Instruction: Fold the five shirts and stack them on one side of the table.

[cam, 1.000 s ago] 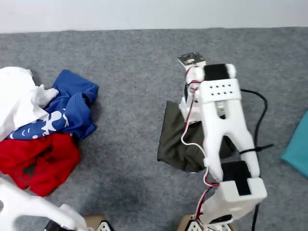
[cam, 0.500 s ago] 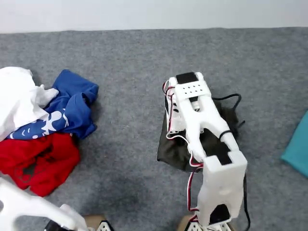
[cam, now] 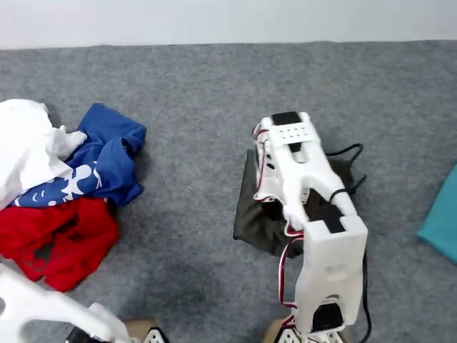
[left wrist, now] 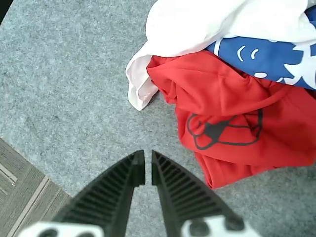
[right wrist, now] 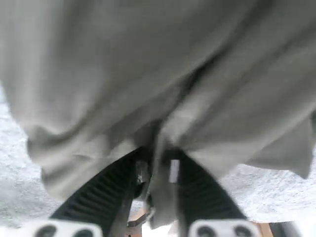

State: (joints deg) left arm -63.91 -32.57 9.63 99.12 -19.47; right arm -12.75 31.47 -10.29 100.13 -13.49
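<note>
A dark olive shirt [cam: 250, 209] lies crumpled at the table's middle, with my right arm [cam: 303, 179] bent low over it. In the right wrist view my right gripper [right wrist: 157, 163] is shut on a fold of that olive shirt [right wrist: 148, 74], which drapes over the fingers. At the left lie a white shirt [cam: 25, 146], a blue printed shirt [cam: 107, 157] and a red shirt [cam: 57, 239] in one loose heap. My left gripper [left wrist: 148, 154] is shut and empty above the grey mat, just short of the red shirt [left wrist: 232, 123] and white shirt [left wrist: 197, 24].
A teal shirt [cam: 441, 218] lies at the right edge. The grey mat [cam: 178, 86] covers the table, with bare room at the back and between the heap and the olive shirt. The left arm's base [cam: 36, 307] sits at the front left corner.
My right arm swung left and drew back toward its base, folding down over the olive shirt. The heap at the left and the left arm have not moved.
</note>
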